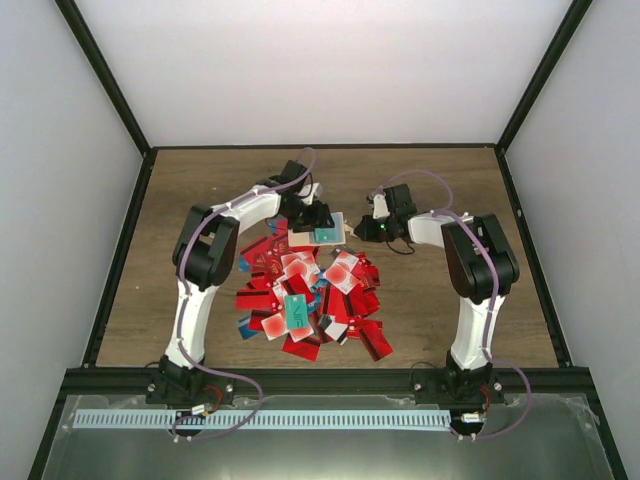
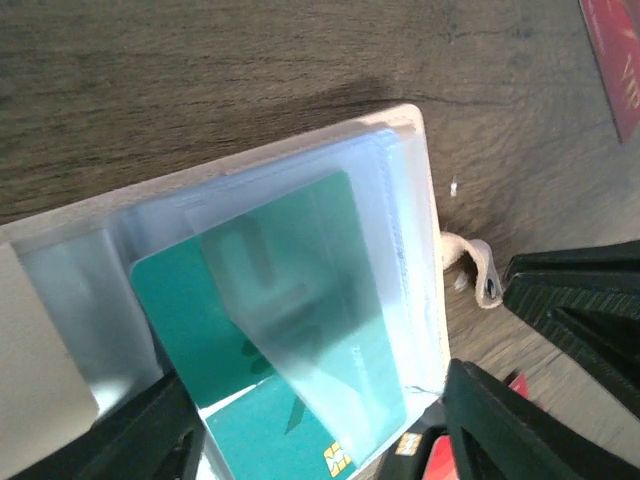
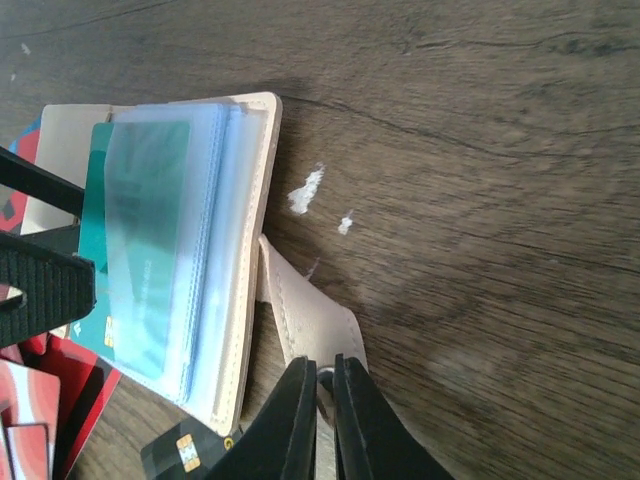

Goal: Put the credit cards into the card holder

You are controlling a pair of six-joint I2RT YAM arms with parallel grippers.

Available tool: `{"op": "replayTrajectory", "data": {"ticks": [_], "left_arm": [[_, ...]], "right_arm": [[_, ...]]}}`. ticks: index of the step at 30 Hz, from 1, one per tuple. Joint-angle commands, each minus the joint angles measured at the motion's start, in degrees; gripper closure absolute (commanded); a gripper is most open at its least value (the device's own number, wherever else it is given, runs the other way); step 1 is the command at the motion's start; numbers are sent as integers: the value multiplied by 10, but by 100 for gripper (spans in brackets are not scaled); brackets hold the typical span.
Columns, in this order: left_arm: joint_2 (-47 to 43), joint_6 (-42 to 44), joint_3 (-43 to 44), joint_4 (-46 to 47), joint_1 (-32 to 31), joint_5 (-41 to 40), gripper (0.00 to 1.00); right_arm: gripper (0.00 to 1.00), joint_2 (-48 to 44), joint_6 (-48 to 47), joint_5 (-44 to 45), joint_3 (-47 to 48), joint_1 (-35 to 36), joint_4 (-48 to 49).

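The card holder [image 1: 303, 237] lies open at the far edge of the pile of credit cards [image 1: 310, 300]. Its beige cover [image 2: 415, 150] frames a stack of clear sleeves, and a teal card [image 2: 270, 330] sits partly inside one sleeve, chip end sticking out. My left gripper [image 2: 315, 400] is open, one finger on each side of that card and apart from it. My right gripper [image 3: 326, 372] is shut on the holder's beige strap [image 3: 310, 300], pinning its snap end. The right wrist view also shows the teal card [image 3: 130, 230] in the holder [image 3: 262, 180].
Red, white and teal cards are heaped on the wooden table between the two arms. A black chip card [image 3: 185, 455] lies under the holder's near corner. Red cards lie to the left of the holder. Dark frame rails [image 1: 120, 250] border the table.
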Motion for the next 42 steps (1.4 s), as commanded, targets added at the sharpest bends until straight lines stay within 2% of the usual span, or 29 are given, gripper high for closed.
{"op": "replayTrajectory", "data": {"ticks": [1, 8, 13, 19, 22, 25, 29, 34, 36, 42], "left_arm": [[-28, 11, 6, -35, 2, -27, 29], [-36, 9, -4, -20, 3, -15, 15], [-49, 13, -15, -15, 4, -30, 8], [-72, 7, -37, -1, 9, -52, 9], [-78, 4, -50, 8, 10, -59, 19], [-80, 2, -57, 15, 12, -63, 38], [-71, 3, -53, 16, 14, -57, 57], [-57, 5, -44, 10, 14, -61, 74], [-52, 7, -42, 7, 14, -72, 80], [-41, 9, -38, -2, 14, -91, 87]], "right_arm": [[90, -18, 2, -31, 17, 3, -6], [81, -44, 15, -87, 42, 3, -11], [79, -39, 24, -114, 64, 5, -10], [80, -7, 31, -123, 93, 22, -11], [81, 9, 33, -124, 108, 35, -11], [84, 27, 31, -113, 124, 42, -18], [86, 49, 16, -78, 144, 44, -38], [90, 70, 0, -43, 155, 44, -58], [90, 72, -3, -25, 153, 44, -63], [91, 77, -9, -8, 141, 44, -63]]}}
